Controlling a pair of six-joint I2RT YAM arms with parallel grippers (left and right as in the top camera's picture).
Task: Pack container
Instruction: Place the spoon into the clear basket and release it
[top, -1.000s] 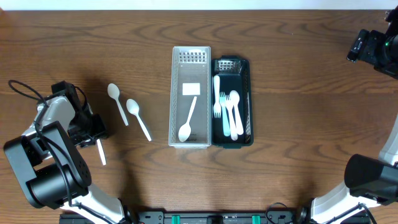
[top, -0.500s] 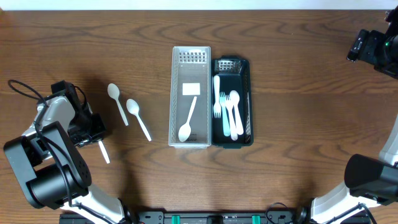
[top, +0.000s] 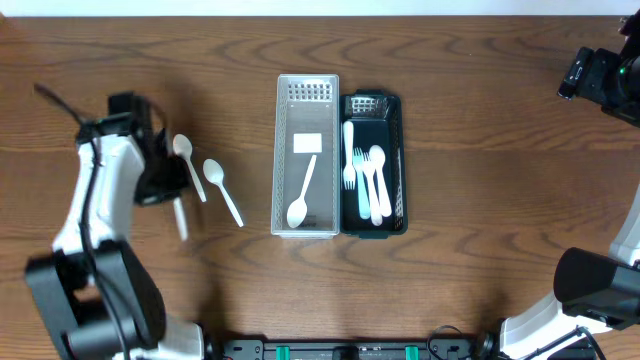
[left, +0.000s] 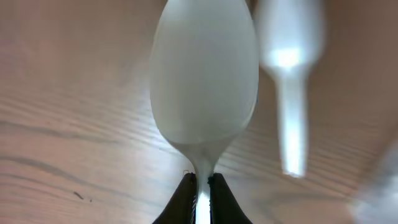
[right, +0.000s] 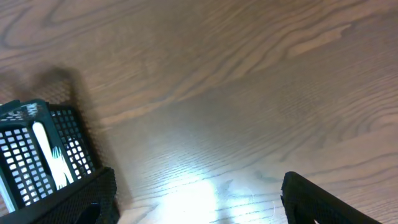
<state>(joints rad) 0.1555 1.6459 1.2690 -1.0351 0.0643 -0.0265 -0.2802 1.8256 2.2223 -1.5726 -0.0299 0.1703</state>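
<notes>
Between the closed tips of the left gripper (left: 200, 186): the held spoon (left: 204, 93), clamped at its neck, bowl pointing away from the wrist camera. It looked clear of the desk (top: 480, 280), though the blur left that unsure. In the overhead view, two loose spoons (top: 215, 172) lay just beside that gripper, on its side toward the trays. The clear tray (top: 284, 150) stood further off beyond them, with a lone spoon (top: 298, 210) lying in it. The black tray (top: 400, 160) touched its far side and held forks and other cutlery. The right gripper (right: 196, 193) was spread wide with nothing in it, over bare desk well away from the black tray.

Step judged: pick done, carry in hand. The next move called for swinging over the loose spoons, lining the handle along the clear tray, lowering, then releasing.
</notes>
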